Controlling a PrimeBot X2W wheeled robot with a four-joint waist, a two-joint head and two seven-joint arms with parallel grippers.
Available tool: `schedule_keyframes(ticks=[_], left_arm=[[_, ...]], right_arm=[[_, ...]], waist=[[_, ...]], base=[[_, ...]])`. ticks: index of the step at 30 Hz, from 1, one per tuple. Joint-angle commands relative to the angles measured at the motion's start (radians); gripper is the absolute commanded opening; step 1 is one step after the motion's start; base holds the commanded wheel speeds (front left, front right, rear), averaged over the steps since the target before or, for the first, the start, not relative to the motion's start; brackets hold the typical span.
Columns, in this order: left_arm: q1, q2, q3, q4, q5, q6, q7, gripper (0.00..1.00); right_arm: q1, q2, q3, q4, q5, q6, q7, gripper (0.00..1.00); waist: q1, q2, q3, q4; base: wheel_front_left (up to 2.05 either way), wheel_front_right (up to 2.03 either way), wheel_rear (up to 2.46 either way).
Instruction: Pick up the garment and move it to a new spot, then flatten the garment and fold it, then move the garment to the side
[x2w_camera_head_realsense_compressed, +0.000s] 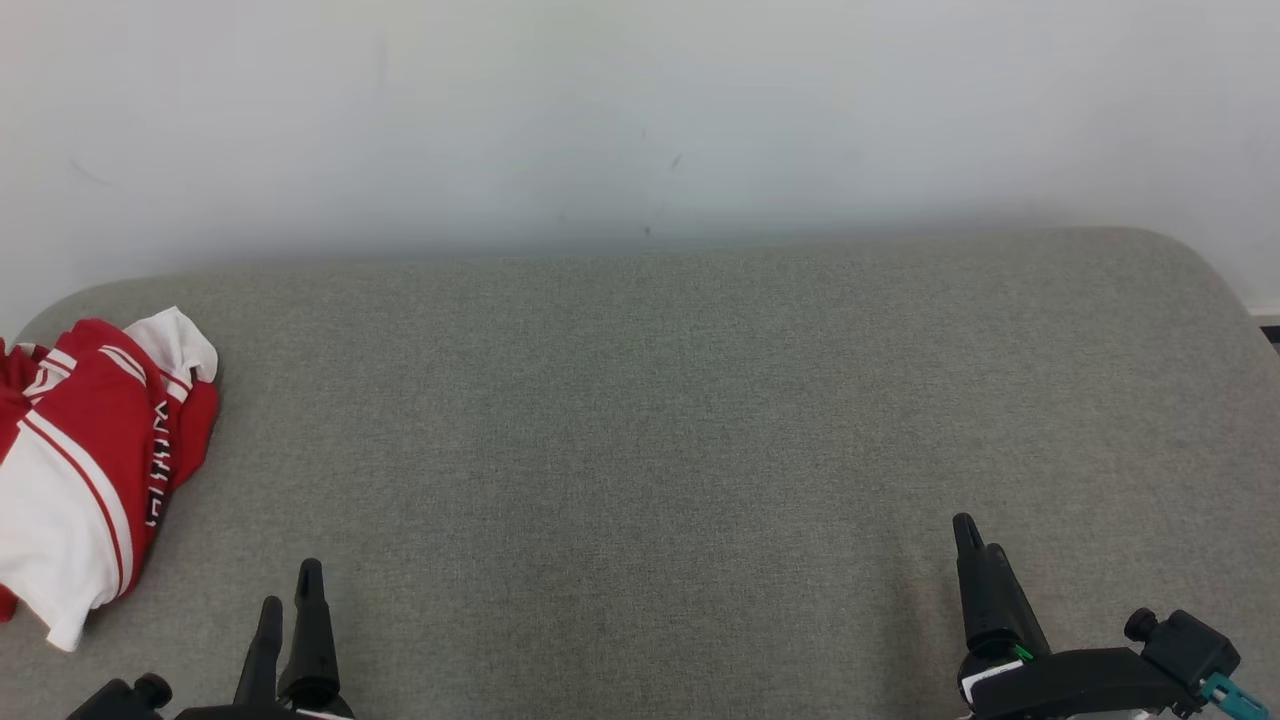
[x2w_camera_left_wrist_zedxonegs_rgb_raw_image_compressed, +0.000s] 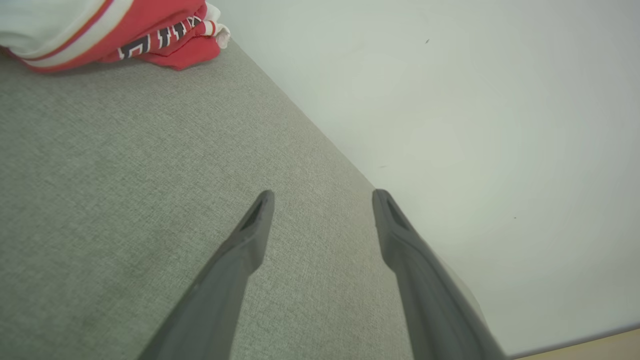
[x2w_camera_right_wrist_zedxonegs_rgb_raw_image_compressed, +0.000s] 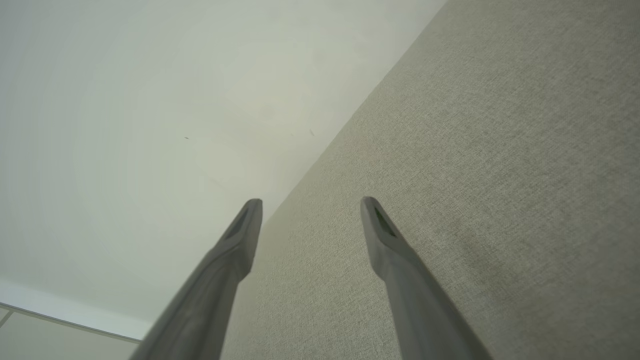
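Head view: the garment (x2w_camera_head_realsense_compressed: 80, 470), a crumpled red and white jersey, lies at the far left end of the grey fabric-covered worktop (x2w_camera_head_realsense_compressed: 650, 420), close to its rounded back corner. Its long axis runs from the back of the worktop toward the front, slanting a little leftward as it comes nearer. A white fold points up at the far end and a white panel lies at the near end. A band of dark and white lettering runs along its right edge, too bunched to read. The picture's left edge cuts the jersey off, so its full shape and which part is collar or hem cannot be told. The left hand (x2w_camera_head_realsense_compressed: 290, 585) sits at the lower left, near the jersey but apart from it. In the left wrist view its fingers (x2w_camera_left_wrist_zedxonegs_rgb_raw_image_compressed: 250, 235) stand spread, released, over bare fabric. The right hand (x2w_camera_right_wrist_zedxonegs_rgb_raw_image_compressed: 311, 201) is well apart from the jersey at the lower right, likewise released with fingers spread. A pale wall (x2w_camera_head_realsense_compressed: 640, 120) rises behind the worktop.
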Motion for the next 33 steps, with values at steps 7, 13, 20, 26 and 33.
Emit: schedule_keyframes(ticks=[7, 13, 20, 26, 33], left_arm=[[0.001, 0.006, -0.018, -0.021, 0.152, 0.014, -0.028, 1.0], [0.006, 0.016, -0.041, -0.027, 0.25, 0.024, -0.047, 1.0], [0.012, 0.03, -0.062, -0.036, 0.352, 0.048, -0.071, 1.0], [0.017, 0.037, -0.073, -0.041, 0.417, 0.064, -0.088, 1.0], [0.021, 0.044, -0.087, -0.046, 0.489, 0.077, -0.106, 1.0]], right_arm=[[0.001, -0.001, -0.001, -0.023, -0.153, -0.001, -0.03, 1.0], [0.007, -0.001, 0.005, -0.027, -0.254, -0.001, -0.048, 1.0], [0.013, 0.0, 0.009, -0.031, -0.368, -0.001, -0.072, 1.0], [0.017, 0.0, 0.011, -0.032, -0.446, -0.001, -0.09, 1.0], [0.02, 0.0, 0.019, -0.035, -0.527, -0.001, -0.108, 1.0]], waist=[[0.0, 0.0, 0.001, -0.001], [0.0, 0.0, 0.002, -0.002], [0.0, 0.0, 0.001, -0.002], [0.0, 0.0, 0.0, -0.003], [0.0, 0.0, 0.0, -0.005]], base=[[0.0, 0.0, 0.0], [0.0, 0.0, 0.0], [0.0, 0.0, 0.0], [0.0, 0.0, 0.0], [0.0, 0.0, 0.0]])
